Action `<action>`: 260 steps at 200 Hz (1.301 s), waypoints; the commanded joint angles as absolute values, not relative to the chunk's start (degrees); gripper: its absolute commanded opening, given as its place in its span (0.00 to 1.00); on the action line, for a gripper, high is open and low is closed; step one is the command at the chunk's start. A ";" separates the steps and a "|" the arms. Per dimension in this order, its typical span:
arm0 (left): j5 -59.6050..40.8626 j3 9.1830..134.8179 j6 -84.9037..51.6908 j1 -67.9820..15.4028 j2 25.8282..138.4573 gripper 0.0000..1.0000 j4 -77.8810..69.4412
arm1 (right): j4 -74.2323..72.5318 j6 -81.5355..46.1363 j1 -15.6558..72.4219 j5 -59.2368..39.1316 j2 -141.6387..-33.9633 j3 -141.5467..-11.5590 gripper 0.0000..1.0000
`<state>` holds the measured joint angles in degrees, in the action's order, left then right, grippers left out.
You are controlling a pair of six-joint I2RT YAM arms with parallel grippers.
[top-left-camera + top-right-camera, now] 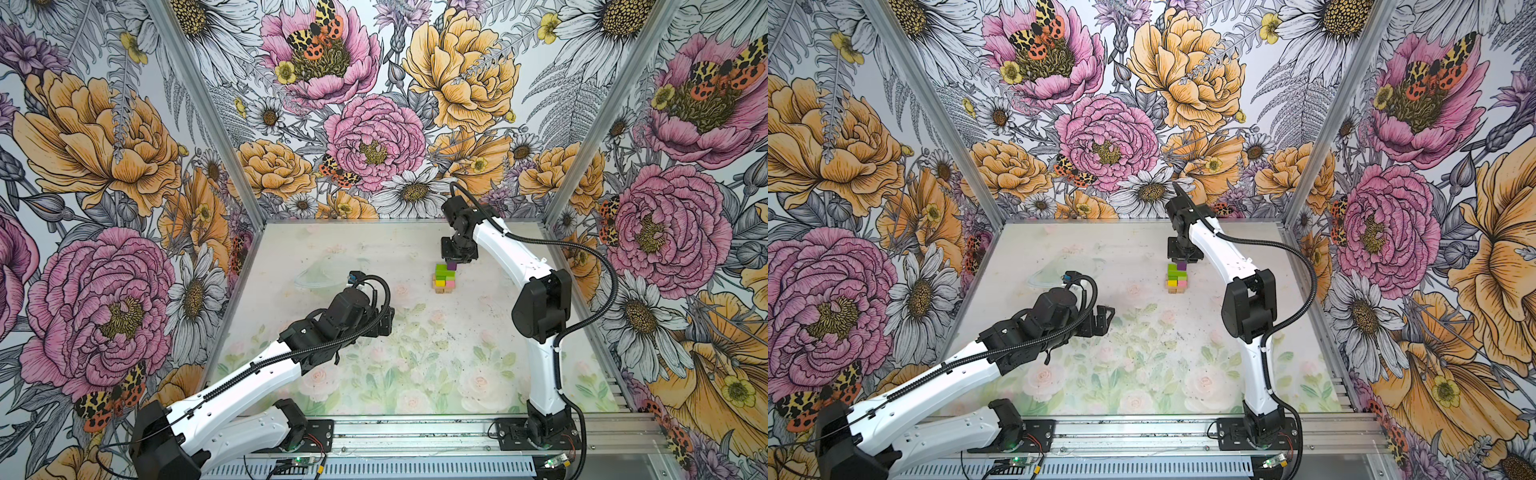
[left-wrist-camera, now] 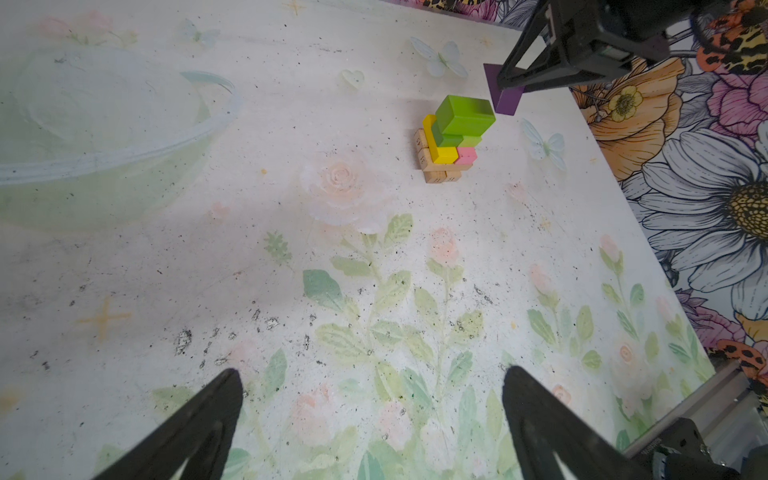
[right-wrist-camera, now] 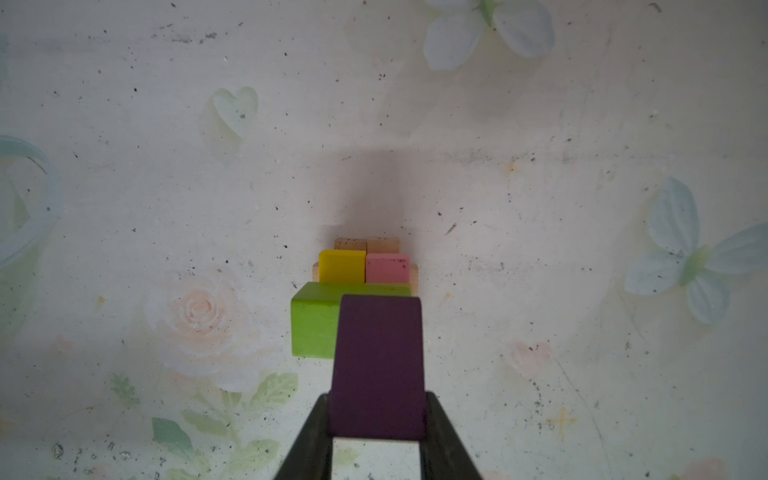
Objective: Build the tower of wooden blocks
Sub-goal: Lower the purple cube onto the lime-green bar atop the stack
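The wood block tower (image 1: pixel 445 279) (image 1: pixel 1177 279) stands right of the table's middle. Tan oblongs (image 2: pixel 436 174) lie at its base, with a yellow oblong (image 2: pixel 442 153) and a pink oblong (image 2: pixel 467 154) on them. A green cube (image 2: pixel 446 139) comes above those, and a lime brick (image 2: pixel 465 114) (image 3: pixel 313 328) lies on top. My right gripper (image 1: pixel 453 259) (image 3: pixel 377 399) is shut on the purple piece (image 2: pixel 505 97) (image 3: pixel 378 365). It hangs in the air just beside and above the lime brick's far edge. My left gripper (image 2: pixel 372 374) (image 1: pixel 384 322) is open and empty, high over the table well short of the tower.
A clear plastic bowl (image 2: pixel 208 124) (image 1: pixel 307 276) sits left of the tower, behind my left arm. Flowered walls close the table in at the back and on both sides. An aluminium rail (image 1: pixel 415 432) runs along the front edge.
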<state>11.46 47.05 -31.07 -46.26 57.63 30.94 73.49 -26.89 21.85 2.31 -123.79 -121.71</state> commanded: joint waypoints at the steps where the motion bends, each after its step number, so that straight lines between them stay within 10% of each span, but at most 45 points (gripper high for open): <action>1: 10.39 48.56 -30.18 -45.70 57.46 0.99 29.22 | 72.92 -27.01 22.42 1.00 -124.89 -121.75 0.26; 260: 9.27 49.02 -30.30 -45.13 57.19 0.99 29.33 | 71.61 -27.33 21.46 0.62 -127.45 -122.90 0.27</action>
<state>10.59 47.07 -31.07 -45.82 57.65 30.55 72.40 -27.09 22.04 0.34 -126.21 -121.21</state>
